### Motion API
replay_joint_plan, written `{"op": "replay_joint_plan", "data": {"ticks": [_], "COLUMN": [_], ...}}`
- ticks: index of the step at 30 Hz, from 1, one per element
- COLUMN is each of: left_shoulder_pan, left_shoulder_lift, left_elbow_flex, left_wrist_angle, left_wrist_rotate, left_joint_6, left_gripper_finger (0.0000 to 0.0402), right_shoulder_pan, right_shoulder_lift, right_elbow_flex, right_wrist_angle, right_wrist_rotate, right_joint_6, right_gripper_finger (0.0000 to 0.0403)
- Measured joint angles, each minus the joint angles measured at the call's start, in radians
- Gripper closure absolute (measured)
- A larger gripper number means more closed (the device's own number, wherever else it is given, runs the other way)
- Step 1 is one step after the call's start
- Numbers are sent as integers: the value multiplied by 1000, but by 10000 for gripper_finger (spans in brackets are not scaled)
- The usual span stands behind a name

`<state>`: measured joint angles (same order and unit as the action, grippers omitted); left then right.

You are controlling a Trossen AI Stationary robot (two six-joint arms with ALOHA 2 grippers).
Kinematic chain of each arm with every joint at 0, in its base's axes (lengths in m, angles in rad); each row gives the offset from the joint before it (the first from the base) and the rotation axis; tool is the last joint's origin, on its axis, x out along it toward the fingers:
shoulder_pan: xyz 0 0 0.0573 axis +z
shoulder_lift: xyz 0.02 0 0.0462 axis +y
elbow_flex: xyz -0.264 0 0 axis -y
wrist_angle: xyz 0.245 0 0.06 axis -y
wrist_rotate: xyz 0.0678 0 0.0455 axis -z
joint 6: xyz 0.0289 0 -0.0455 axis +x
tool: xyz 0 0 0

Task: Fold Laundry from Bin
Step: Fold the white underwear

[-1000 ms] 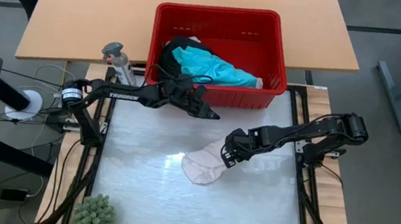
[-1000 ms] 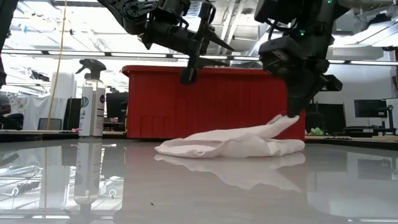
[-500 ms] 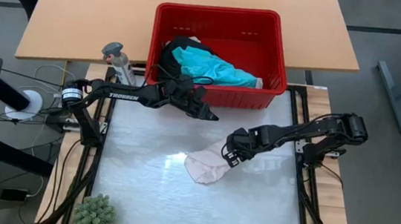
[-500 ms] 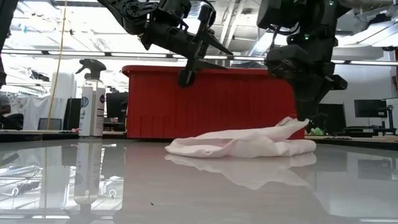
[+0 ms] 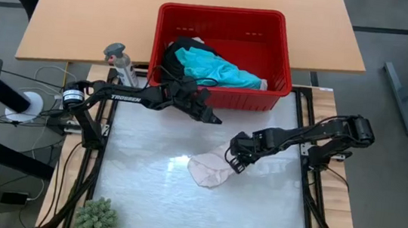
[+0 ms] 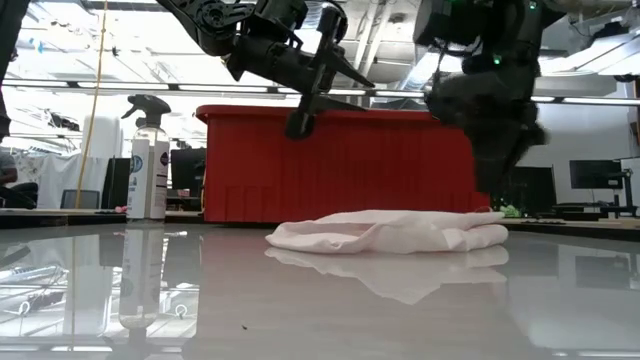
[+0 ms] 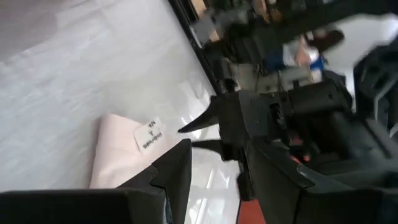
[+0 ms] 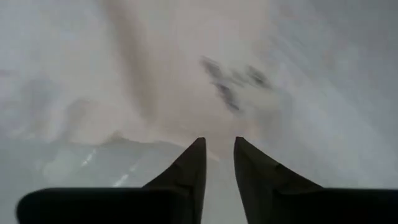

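I have the pale piece [image 5: 209, 169] lying flat mid-table, with my right gripper [image 5: 235, 161] just off its 2 o'clock edge, jaws parted and holding nothing; I should regrasp a corner low and fold slowly. My left gripper [image 5: 213, 117] hovers half-open and empty near the bin [image 5: 229, 15] at 12, with bare table toward 6 and 9.

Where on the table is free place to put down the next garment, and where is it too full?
Free: the wide patch between the pale pink-white piece, the succulent plant and the table's left edge. Crowded: the strip before the red bin, where the left gripper hangs, and around the right gripper.
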<state>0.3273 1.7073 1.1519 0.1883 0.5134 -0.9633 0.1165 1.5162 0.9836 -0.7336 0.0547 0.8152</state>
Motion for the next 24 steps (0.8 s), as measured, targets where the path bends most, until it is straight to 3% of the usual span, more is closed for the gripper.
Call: {"op": "replay_joint_plan", "data": {"ticks": [4,8,12,17,24], "left_shoulder_pan": [14,18,17,1,-42], "left_shoulder_lift": [0,0,0,-14,-110], "left_elbow_flex": [0,0,0,-1,-1], "left_wrist_angle": [0,0,-2,-134,-416], "left_wrist_rotate": [136,185,210,260,107], "left_joint_6": [43,78,106,226,543], "left_gripper_finger": [260,260,260,260,260], "right_shoulder_pan": [85,188,235,252,307], "right_shoulder_lift": [5,9,10,10,44], "right_elbow_flex": [0,0,0,0,0], "right_wrist_angle": [190,269,275,275,420], "right_wrist_rotate": [0,55,189,186,182], "right_joint_6": [-318,-571,-588,-572,-712], "right_gripper_finger": [249,233,230,196,120]}}
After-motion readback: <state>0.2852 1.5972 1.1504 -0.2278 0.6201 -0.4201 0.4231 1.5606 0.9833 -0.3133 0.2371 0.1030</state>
